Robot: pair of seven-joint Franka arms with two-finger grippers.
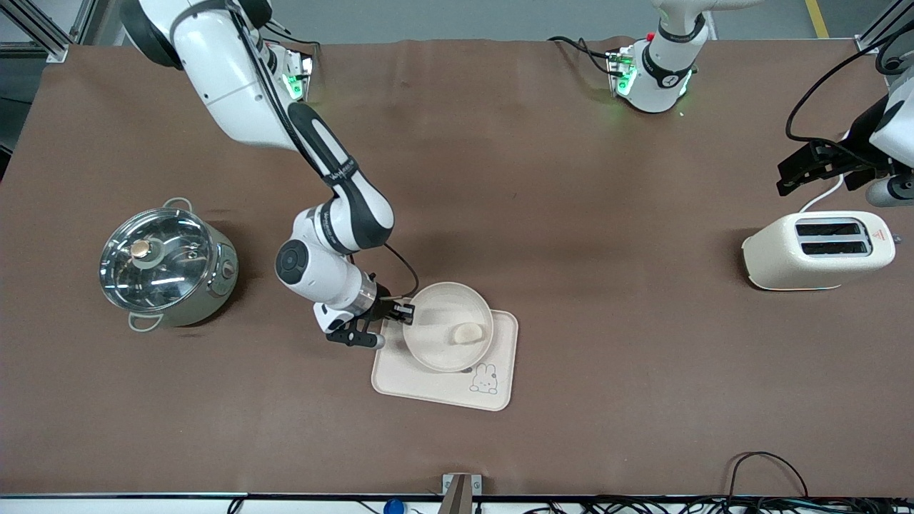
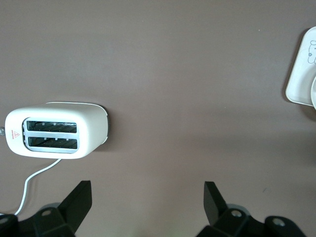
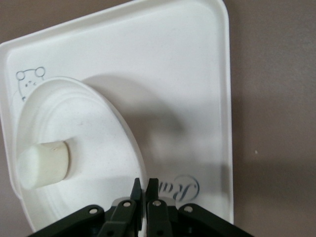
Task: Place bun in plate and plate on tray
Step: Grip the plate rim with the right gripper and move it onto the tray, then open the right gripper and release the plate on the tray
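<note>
The right gripper [image 1: 397, 315] pinched the plate [image 1: 437, 341] rim at nine o'clock over the tray [image 1: 500, 389], bun [image 1: 465, 333] inside, while the left gripper [image 2: 147, 197] waited agape above the table near the toaster [image 1: 785, 260]

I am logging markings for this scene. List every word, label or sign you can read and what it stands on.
"Ra": start of a script word on the tray, the rest hidden by the right hand, shut on the plate rim.
Rabbit drawing, no words: tray corner.
Red triangle sign on the toaster: its text is too small to read.
Lettering on the right arm: too small to read.

tray [image 3: 197, 74] with partly hidden script "Ra", toaster [image 2: 59, 129] red warning triangle
</note>
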